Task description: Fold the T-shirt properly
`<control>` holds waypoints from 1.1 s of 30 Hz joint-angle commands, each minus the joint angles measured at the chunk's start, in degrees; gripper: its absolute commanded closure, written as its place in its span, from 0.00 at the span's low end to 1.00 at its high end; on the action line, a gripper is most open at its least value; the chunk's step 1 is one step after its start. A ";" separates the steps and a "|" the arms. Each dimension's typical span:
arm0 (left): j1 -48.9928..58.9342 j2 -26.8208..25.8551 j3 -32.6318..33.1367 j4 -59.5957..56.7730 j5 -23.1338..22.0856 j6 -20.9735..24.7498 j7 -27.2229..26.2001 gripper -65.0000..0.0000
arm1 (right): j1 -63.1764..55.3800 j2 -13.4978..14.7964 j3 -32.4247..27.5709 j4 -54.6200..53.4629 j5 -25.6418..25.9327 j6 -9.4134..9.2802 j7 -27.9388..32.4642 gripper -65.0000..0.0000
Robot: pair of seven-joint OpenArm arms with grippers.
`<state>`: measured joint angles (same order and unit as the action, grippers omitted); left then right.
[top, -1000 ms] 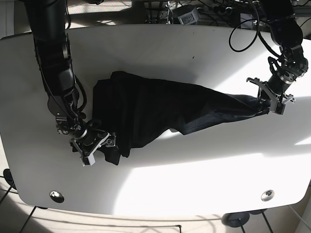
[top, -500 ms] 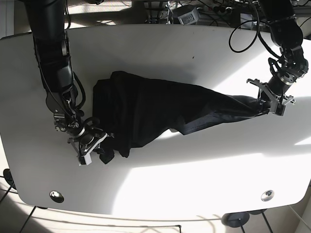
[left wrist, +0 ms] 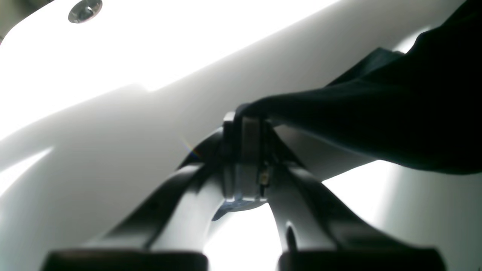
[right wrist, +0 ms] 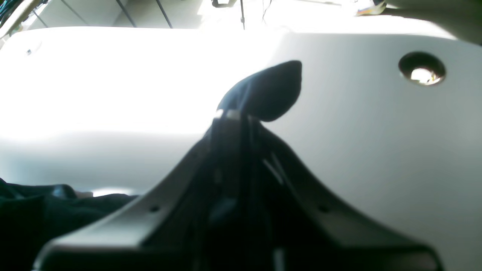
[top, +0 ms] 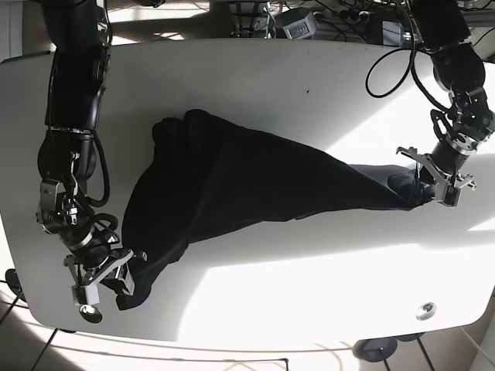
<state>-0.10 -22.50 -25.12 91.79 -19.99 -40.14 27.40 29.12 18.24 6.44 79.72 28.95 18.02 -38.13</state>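
Lifted up and toward lower left since a second ago: right claw (top: 102, 277), pinching the shirt (top: 232, 185) corner, now near the counter (top: 309, 286) front edge. Left claw (top: 435, 184) clamped on the opposite end, higher than the right claw, at right. Stretched longer now, long axis running lower left to right across mid-counter.

In the left wrist view the T-shirt (left wrist: 376, 124) runs off the right edge. In the right wrist view the right gripper (right wrist: 233, 116) is dark and blurred; its pads cannot be distinguished. The tabletop (top: 255, 77) is cropped at both side edges in the base view.
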 commanded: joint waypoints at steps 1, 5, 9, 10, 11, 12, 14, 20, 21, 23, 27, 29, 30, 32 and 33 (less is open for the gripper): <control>-6.89 -1.54 -0.33 0.92 -0.80 0.14 2.62 1.00 | 7.49 1.14 1.69 1.20 0.98 -0.04 -0.24 0.97; -19.02 -1.54 -0.41 0.56 -0.80 0.14 11.77 1.00 | 17.43 2.90 1.78 -2.05 0.98 0.04 -0.86 0.97; -35.29 -1.72 1.08 -4.01 -0.80 0.14 19.42 1.00 | 33.07 4.31 1.69 -10.84 0.98 0.22 -0.95 0.97; -38.10 -2.77 1.70 -4.71 -0.80 0.14 20.91 1.00 | 35.71 4.66 1.43 -11.90 0.98 0.22 -0.95 0.97; -40.56 -3.30 2.49 -5.33 -0.80 0.14 22.14 1.00 | 37.91 5.28 0.46 -12.60 1.42 0.22 -1.04 0.97; -42.58 -3.65 3.19 -5.50 -0.80 0.14 22.84 1.00 | 39.75 5.45 -0.15 -12.69 1.51 0.22 -1.65 0.97; -44.34 -3.65 4.07 -5.50 -0.80 0.14 23.02 1.00 | 41.16 6.68 -0.06 -12.60 1.60 0.22 -3.94 0.97; -37.84 -3.48 4.77 -4.89 -1.24 0.14 23.02 1.00 | 28.33 5.63 5.39 -1.17 1.60 0.22 -9.83 0.97; -35.90 -3.48 4.68 -4.10 -1.24 0.14 23.02 1.00 | 24.99 4.75 5.74 1.02 1.60 0.13 -10.09 0.97; -31.42 -3.30 3.45 -2.43 -1.15 0.14 23.02 1.00 | 17.69 3.43 7.23 4.63 1.51 0.13 -10.18 0.97; -21.22 -3.04 -0.24 1.97 -1.33 0.14 23.02 1.00 | 5.91 0.00 8.02 7.00 1.07 0.22 -9.12 0.96; -16.82 -3.04 -0.68 3.55 -1.33 0.14 23.02 1.00 | 2.13 -1.05 7.50 6.83 0.98 0.31 -5.78 0.96; -13.66 -3.04 -1.91 5.13 -1.33 0.14 23.02 1.00 | 0.11 -1.84 6.09 6.56 0.98 0.22 -4.02 0.92; -9.09 -3.04 -5.60 6.72 -1.33 0.14 23.02 1.00 | -1.04 -2.46 2.57 4.19 0.90 0.04 -1.91 0.77; -7.33 -3.04 -7.01 7.24 -1.33 0.14 23.02 1.00 | -1.21 -2.46 0.90 2.61 0.90 0.04 -0.42 0.68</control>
<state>-6.17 -24.21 -32.38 97.95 -20.69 -40.36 51.48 26.30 15.38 6.50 81.21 28.84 17.98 -39.90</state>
